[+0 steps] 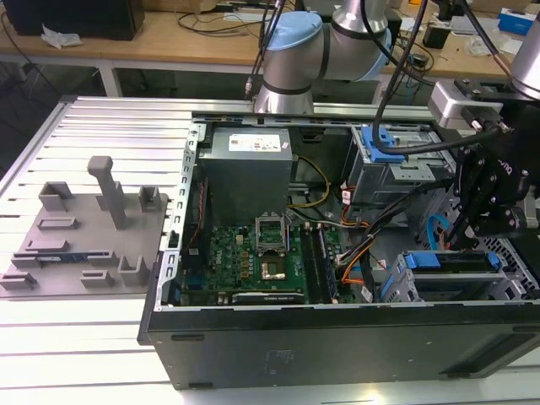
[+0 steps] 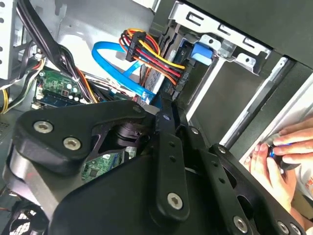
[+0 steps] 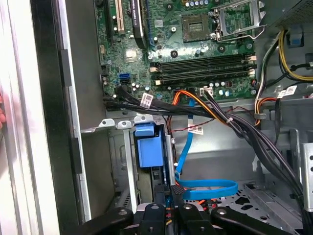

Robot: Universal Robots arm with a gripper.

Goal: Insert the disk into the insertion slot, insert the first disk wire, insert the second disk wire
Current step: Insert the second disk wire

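My gripper (image 1: 474, 226) hangs directly above the seated disk (image 1: 451, 261) (jaws' state I cannot tell), near its wires.

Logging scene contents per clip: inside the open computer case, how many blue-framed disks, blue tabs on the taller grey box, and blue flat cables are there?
Blue-framed disk: 1
Blue tab on the taller grey box: 1
Blue flat cable: 1
Total: 3
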